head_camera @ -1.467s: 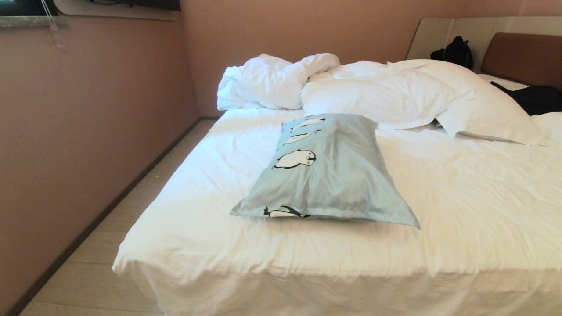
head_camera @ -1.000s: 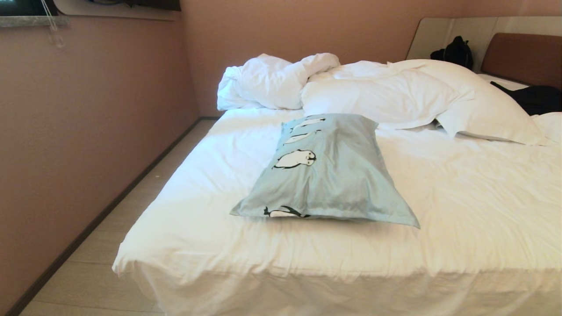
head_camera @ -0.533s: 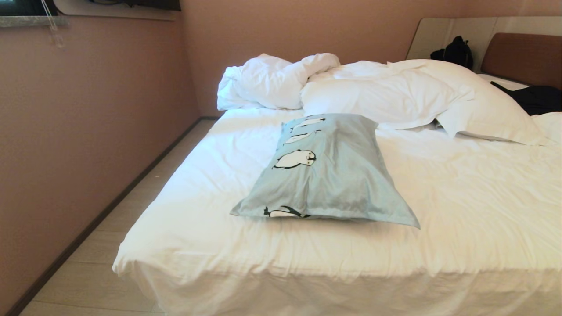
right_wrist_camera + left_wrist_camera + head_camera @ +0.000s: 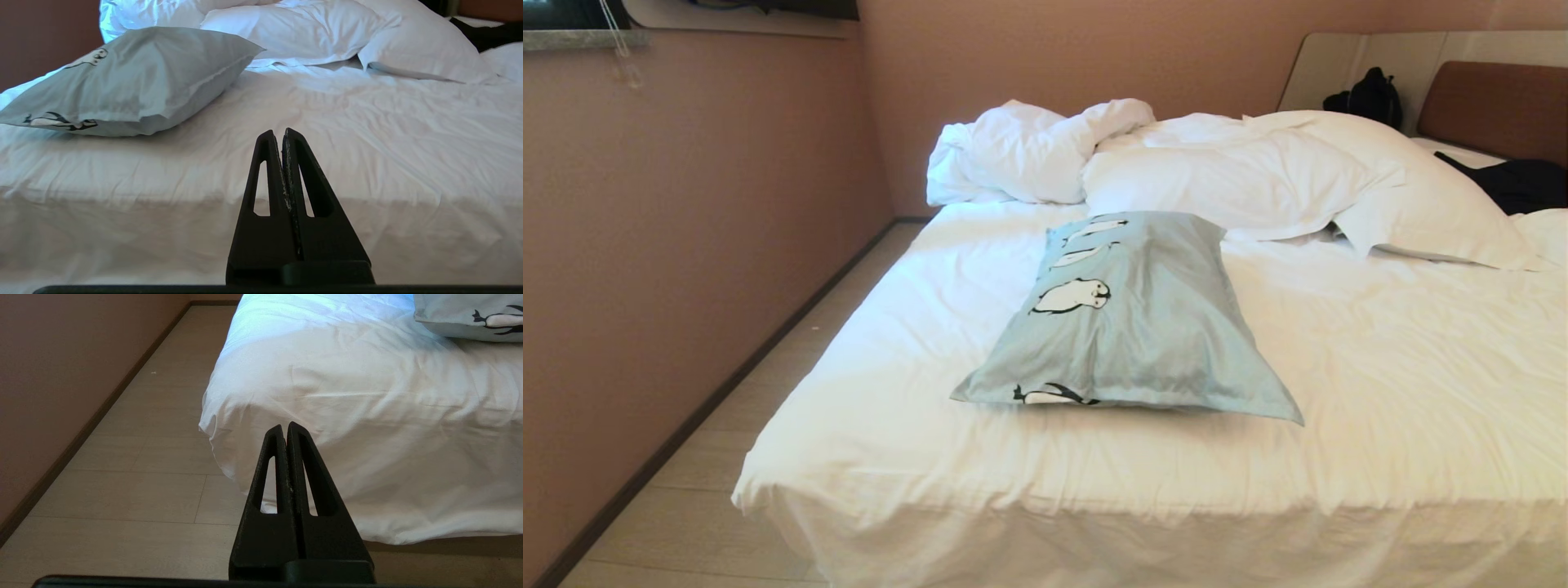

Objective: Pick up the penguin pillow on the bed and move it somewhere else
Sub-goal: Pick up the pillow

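The penguin pillow (image 4: 1131, 322), pale blue-grey with black-and-white penguins, lies flat in the middle of the bed (image 4: 1380, 392), its short end toward the foot. Neither arm shows in the head view. My right gripper (image 4: 278, 132) is shut and empty, held level at the foot of the bed; the penguin pillow (image 4: 135, 77) lies ahead of it and off to one side. My left gripper (image 4: 284, 426) is also shut and empty, low before the bed's near left corner (image 4: 261, 388). Only a corner of the penguin pillow (image 4: 470, 318) shows there.
A rumpled white duvet (image 4: 1029, 151) and plain white pillows (image 4: 1298, 175) lie at the far end of the bed. A dark bag (image 4: 1372, 96) and dark clothing (image 4: 1523, 184) sit by the brown headboard (image 4: 1494, 106). A strip of wood floor (image 4: 727, 441) runs between the bed and the left wall.
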Tool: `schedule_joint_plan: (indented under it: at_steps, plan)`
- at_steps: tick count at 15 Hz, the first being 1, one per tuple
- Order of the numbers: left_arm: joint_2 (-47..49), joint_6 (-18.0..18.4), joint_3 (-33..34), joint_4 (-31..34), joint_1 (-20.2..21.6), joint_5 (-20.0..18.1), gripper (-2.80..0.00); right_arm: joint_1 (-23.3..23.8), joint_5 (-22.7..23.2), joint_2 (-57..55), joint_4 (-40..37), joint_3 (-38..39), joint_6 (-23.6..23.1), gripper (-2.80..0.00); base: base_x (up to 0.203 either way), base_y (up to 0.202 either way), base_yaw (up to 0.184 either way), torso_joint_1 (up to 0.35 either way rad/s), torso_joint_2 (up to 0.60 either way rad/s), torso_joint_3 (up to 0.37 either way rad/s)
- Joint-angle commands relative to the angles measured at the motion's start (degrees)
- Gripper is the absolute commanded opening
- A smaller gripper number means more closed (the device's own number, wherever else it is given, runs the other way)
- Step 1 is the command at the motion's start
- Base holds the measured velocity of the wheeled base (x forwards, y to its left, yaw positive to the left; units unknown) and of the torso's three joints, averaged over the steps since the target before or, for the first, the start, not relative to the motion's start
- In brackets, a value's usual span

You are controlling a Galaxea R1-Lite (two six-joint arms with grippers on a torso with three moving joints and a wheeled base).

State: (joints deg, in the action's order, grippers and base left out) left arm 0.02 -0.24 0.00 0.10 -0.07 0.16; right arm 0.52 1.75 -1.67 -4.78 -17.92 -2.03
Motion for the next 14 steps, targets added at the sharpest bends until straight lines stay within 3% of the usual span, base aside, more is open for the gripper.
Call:
schedule_joint_plan:
  at_steps: [1,8,14]
  plan:
    - [-0.02,-0.02,0.09,-0.01,-0.01,0.02,-2.8,0.01,2.24,-8.12,-5.41,-3.84,-0.72,-2.8,0.0,0.0,0.0,0.0,0.0,0.0]
    - [-0.02,-0.02,0.09,-0.01,-0.01,0.02,-2.8,-0.16,3.71,-46.36,15.29,-11.89,-0.02,-2.8,0.0,0.0,0.0,0.0,0.0,0.0]
    - [-0.02,-0.02,0.09,-0.01,-0.01,0.02,-2.8,-4.91,4.15,-75.2,25.35,-32.71,0.42,-2.8,0.0,0.0,0.0,0.0,0.0,0.0]
